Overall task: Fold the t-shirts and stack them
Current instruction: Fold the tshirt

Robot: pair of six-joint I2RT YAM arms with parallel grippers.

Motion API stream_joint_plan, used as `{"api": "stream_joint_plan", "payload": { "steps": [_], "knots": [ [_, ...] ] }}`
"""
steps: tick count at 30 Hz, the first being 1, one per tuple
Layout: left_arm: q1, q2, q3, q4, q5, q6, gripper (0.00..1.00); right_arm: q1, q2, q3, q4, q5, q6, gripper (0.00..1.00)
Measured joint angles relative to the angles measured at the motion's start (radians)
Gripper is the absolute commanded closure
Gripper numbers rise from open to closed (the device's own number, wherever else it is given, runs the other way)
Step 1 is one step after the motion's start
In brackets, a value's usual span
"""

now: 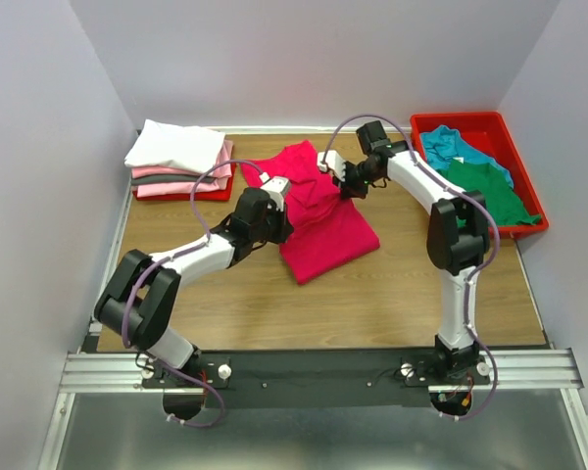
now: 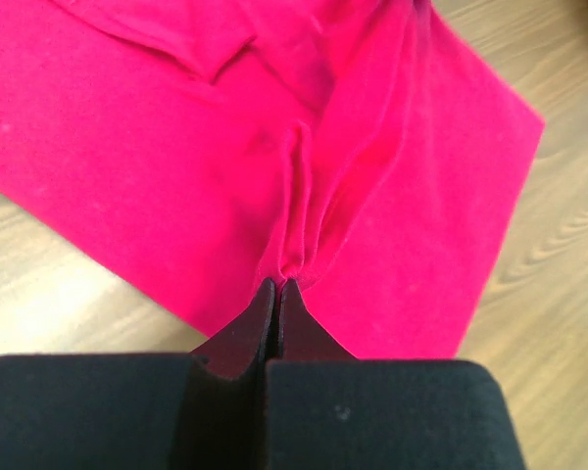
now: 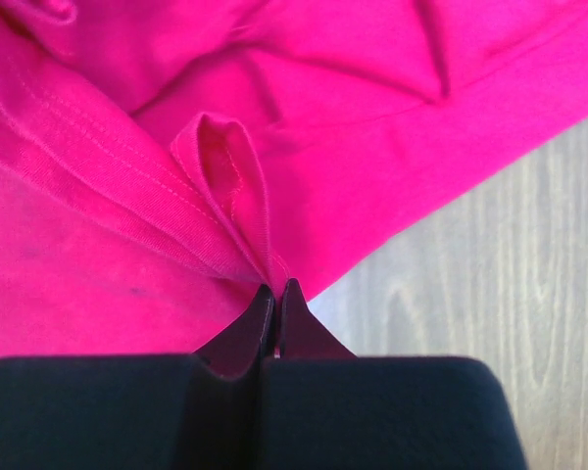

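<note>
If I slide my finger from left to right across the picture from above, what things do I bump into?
A stack of folded shirts → crimson-pink shirt → red tray holding a teal shirt and a green shirt.

I find nothing readable in any of my three views. No lettering shows on the crimson t-shirt [image 1: 333, 230] at centre frame, nor on the red tray [image 1: 475, 122] at upper right.

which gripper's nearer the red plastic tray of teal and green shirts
Right: the right gripper is just left of the red plastic tray; the left gripper is farther left.
</note>
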Motion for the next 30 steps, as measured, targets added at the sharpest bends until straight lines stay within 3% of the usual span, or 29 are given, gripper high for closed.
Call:
{"api": "stream_joint_plan", "payload": {
  "steps": [9,26,28,30],
  "knots": [
    [0.058,0.098,0.071,-0.031,0.038,0.064,1.00,0.005,0.122,0.130,0.035,0.037,0.121,1.00],
    [0.096,0.171,0.136,-0.045,0.042,0.097,1.00,0.008,0.130,0.132,0.048,0.052,0.157,0.99],
    [0.097,0.174,0.140,-0.045,0.042,0.100,0.96,0.008,0.132,0.132,0.049,0.056,0.159,0.91],
    [0.097,0.181,0.150,-0.049,0.042,0.103,0.81,0.008,0.136,0.133,0.050,0.060,0.166,0.75]
  ]
}}
